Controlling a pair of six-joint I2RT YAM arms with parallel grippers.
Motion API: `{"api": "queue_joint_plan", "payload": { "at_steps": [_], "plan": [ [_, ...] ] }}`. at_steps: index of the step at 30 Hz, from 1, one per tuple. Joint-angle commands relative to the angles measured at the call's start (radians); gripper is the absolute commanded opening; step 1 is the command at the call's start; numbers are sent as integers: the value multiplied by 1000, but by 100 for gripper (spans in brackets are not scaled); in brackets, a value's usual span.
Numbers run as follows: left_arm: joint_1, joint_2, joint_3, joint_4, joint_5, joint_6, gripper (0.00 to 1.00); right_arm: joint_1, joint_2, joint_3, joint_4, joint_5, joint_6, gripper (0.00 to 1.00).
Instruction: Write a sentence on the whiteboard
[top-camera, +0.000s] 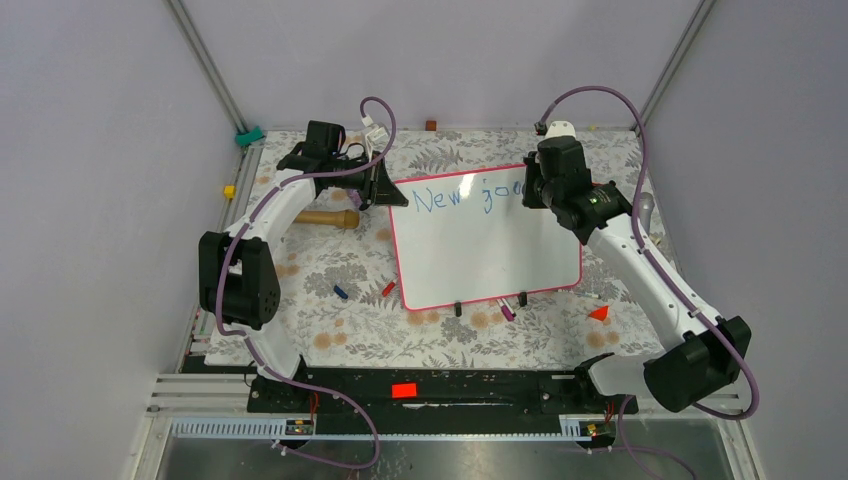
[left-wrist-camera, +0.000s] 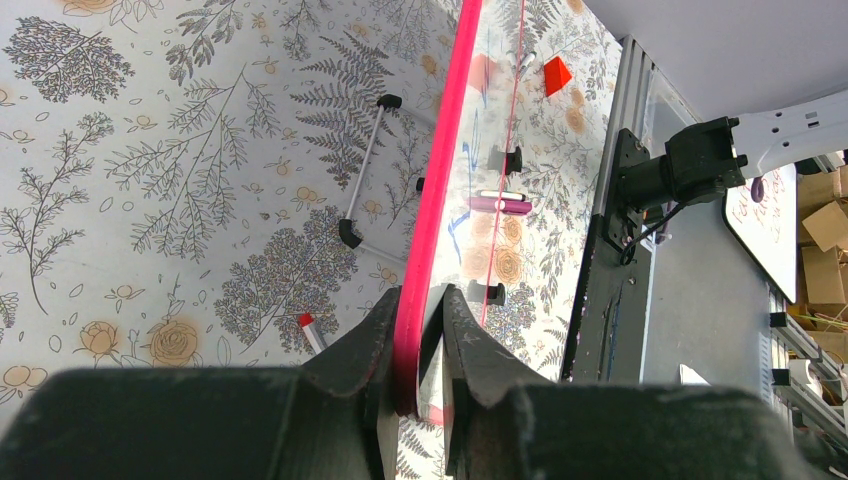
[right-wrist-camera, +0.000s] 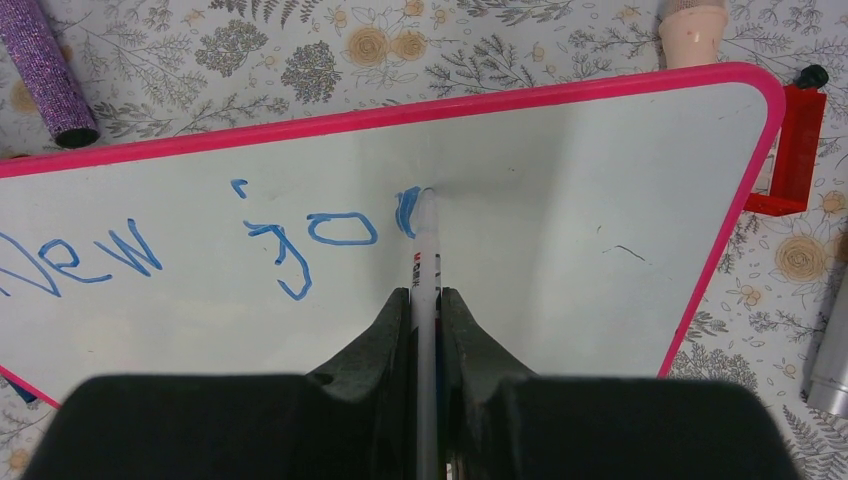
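Right claw (right-wrist-camera: 426, 297) pinching marker (right-wrist-camera: 427, 232), tip on whiteboard (right-wrist-camera: 600, 200) — left claw (left-wrist-camera: 422, 295) clamping it

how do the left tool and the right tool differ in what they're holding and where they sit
The left tool pinches the pink edge of the whiteboard; the right tool pinches a marker. The left tool sits at the board's edge; the right tool is over its face, marker tip at the blue writing. Both are shut on something.

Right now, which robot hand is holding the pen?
The right gripper: it pinches the white pen, tip on the whiteboard by the blue writing. The left gripper clamps the board's pink edge instead.
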Motion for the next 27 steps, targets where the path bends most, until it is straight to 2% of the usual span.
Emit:
{"api": "queue_joint_plan", "payload": {
  "at_steps": [1,12,27],
  "plan": [
    [-18,-6,-22,-27,-230,149,8,-11,4,25,7,19,-14,0],
    [-19,-6,-21,-26,-225,147,8,-11,-51,-85,4,-24,-5,0],
    [-19,-12,-21,-26,-226,149,8,-10,-60,-123,26,-166,61,0]
  ]
}}
